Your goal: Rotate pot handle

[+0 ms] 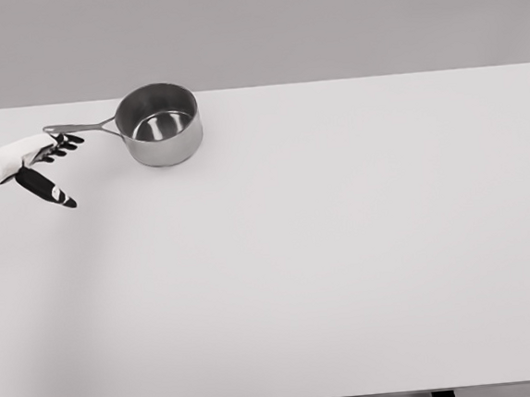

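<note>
At the far left edge we see our left arm come in at about 9 o'clock of the frame, white forearm sleeve ending in the left hand point(43, 157), which has a white palm and black fingers. The hand is spread: the four fingers point(67, 142) fan out toward 3 o'clock and the thumb point(53, 190) splays away toward 5 o'clock, so it is open and grips nothing. The fingertips sit right at the end of the thin grey metal handle point(81, 128), just under its loop; from this angle we cannot tell whether they touch it or only sit beside it. The handle runs from that loop toward 3 o'clock and joins the round stainless steel saucepan point(159, 126) at the pan's 9 o'clock side. The pan stands upright on the flat white table point(325, 249), in the table's upper left area, near the far edge, roughly 11 o'clock from the table centre. Its inside is open to view and shows a shiny bottom with reflections; nothing visible inside. To the right of the pan the table surface is plain white out to its right edge. Behind the table is a flat grey wall point(342, 15). Our right arm does not show in this view.
</note>
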{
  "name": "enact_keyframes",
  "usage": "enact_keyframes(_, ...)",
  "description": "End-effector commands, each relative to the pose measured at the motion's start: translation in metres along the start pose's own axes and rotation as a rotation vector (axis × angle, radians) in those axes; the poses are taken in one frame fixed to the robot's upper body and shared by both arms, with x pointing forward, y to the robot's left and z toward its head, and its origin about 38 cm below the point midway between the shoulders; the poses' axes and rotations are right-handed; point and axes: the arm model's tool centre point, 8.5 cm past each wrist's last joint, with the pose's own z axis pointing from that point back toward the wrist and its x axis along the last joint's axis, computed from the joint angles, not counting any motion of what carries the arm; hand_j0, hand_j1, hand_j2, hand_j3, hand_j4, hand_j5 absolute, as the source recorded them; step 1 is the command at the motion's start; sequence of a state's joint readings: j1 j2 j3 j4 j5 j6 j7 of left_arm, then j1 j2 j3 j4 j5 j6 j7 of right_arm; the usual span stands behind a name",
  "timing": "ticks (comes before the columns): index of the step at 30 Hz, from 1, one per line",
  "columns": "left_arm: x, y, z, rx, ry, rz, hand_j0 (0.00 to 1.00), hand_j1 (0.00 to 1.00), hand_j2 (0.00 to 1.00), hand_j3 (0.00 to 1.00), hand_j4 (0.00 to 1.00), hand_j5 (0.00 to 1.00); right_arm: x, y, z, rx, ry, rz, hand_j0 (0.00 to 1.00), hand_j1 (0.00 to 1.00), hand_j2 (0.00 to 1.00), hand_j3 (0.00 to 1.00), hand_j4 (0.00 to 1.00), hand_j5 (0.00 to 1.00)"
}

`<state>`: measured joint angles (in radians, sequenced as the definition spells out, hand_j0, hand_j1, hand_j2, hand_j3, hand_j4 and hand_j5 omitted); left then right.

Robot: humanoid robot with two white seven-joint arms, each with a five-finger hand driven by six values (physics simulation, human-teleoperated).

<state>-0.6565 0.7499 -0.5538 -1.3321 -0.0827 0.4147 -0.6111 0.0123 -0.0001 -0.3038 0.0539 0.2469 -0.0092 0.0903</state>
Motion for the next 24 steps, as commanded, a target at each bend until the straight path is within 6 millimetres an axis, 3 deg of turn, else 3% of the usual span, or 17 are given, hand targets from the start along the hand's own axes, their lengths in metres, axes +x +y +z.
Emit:
enact_keyframes(1, 0.005, 0.001, 0.003, 0.003, -0.018, -0.008, 1.0, 1.0, 1.0, 1.0, 1.0, 1.0, 0.0, 0.0, 0.0, 0.0, 0.0, 0.0, 1.0, 1.0, 1.0, 1.0, 1.0, 1.0)
enact_keyframes(3, 0.022, -0.003, 0.008, 0.003, -0.068, -0.037, 1.0, 1.0, 1.0, 1.0, 1.0, 1.0, 0.0, 0.0, 0.0, 0.0, 0.0, 0.0, 1.0, 1.0, 1.0, 1.0, 1.0, 1.0)
enact_keyframes(5, 0.023, -0.01, 0.01, -0.015, -0.101, -0.043, 1.0, 1.0, 1.0, 1.0, 1.0, 1.0, 0.0, 0.0, 0.0, 0.0, 0.0, 0.0, 1.0, 1.0, 1.0, 1.0, 1.0, 1.0)
enact_keyframes(14, -0.002, -0.013, 0.041, 0.001, -0.166, -0.048, 1.0, 1.0, 1.0, 1.0, 1.0, 1.0, 0.0, 0.0, 0.0, 0.0, 0.0, 0.0, 1.0, 1.0, 1.0, 1.0, 1.0, 1.0)
enact_keyframes(16, 0.012, -0.006, 0.062, 0.032, -0.336, -0.069, 1.0, 1.0, 1.0, 1.0, 1.0, 1.0, 0.0, 0.0, 0.0, 0.0, 0.0, 0.0, 1.0, 1.0, 1.0, 1.0, 1.0, 1.0)
enact_keyframes(17, 0.011, 0.003, 0.088, 0.073, -0.439, -0.107, 1.0, 1.0, 1.0, 1.0, 1.0, 1.0, 0.0, 0.0, 0.0, 0.0, 0.0, -0.001, 1.0, 1.0, 1.0, 1.0, 1.0, 1.0)
enact_keyframes(20, 0.016, 0.007, 0.134, 0.182, -0.713, -0.182, 1.0, 1.0, 1.0, 1.0, 1.0, 1.0, 0.0, 0.0, 0.0, 0.001, 0.001, 0.0, 1.0, 1.0, 1.0, 1.0, 1.0, 1.0)
enact_keyframes(23, 0.034, 0.006, 0.167, 0.32, -1.056, -0.29, 1.0, 1.0, 1.0, 1.0, 1.0, 1.0, 0.0, 0.0, 0.0, 0.0, 0.0, 0.0, 1.0, 1.0, 1.0, 1.0, 1.0, 1.0)
enact_keyframes(24, 0.033, 0.006, 0.169, 0.34, -1.074, -0.291, 1.0, 1.0, 1.0, 1.0, 1.0, 1.0, 0.0, 0.0, 0.0, 0.0, 0.0, 0.0, 1.0, 1.0, 1.0, 1.0, 1.0, 1.0)
